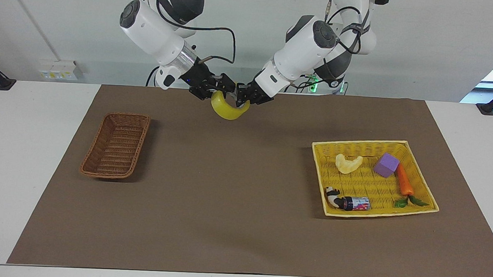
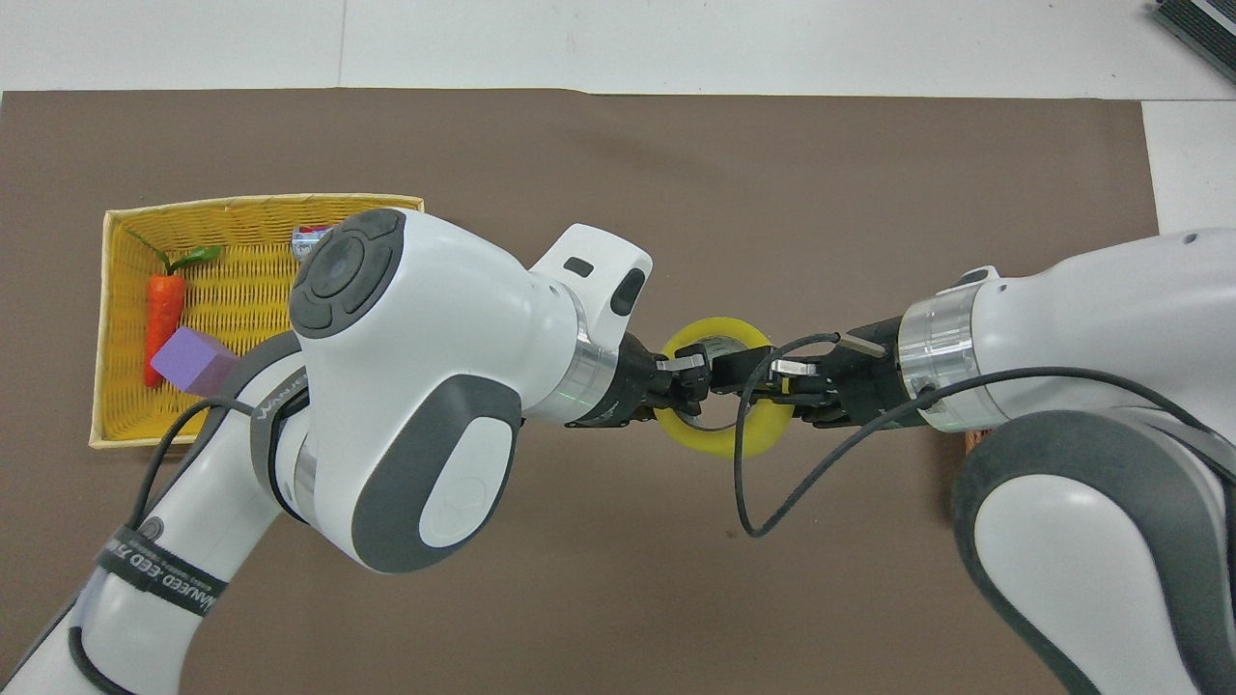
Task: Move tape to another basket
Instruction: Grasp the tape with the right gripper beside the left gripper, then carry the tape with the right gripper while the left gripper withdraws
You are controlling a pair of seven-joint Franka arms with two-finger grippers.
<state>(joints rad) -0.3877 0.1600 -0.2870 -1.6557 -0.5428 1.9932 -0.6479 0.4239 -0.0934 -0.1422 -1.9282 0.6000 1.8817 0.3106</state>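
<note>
You have the tape (image 1: 229,109) up in the air between the two arms, over the bare brown mat (image 1: 235,204), roughly midway between the brown basket (image 1: 116,151) and the yellow basket (image 1: 419,179), and well apart from both. The brown basket is your landmark: the tape hangs off toward the left arm's end from it, with open mat between.

The left gripper (image 2: 684,378) has its fingers pinched on the ring's wall, one inside the hole and one outside. The right gripper (image 2: 753,375) reaches in at the ring from the brown basket's end, fingers drawn in around the wall there; they look clamped on it, though you cannot quite see the contact.

Treat the roll as light and stiff. A wound ring like this should hold its shape under a pinch, so take it across the wall, through the hole, as both claws are doing. The outer face looks glossy and probably slips, so a squeeze from outside alone would be the poorer choice. It is not fragile, and a short drop into wicker should do it no harm.

With two claws on one rigid ring, you should let one go before the other pulls away toward the brown basket, or the arms will fight each other.
</note>
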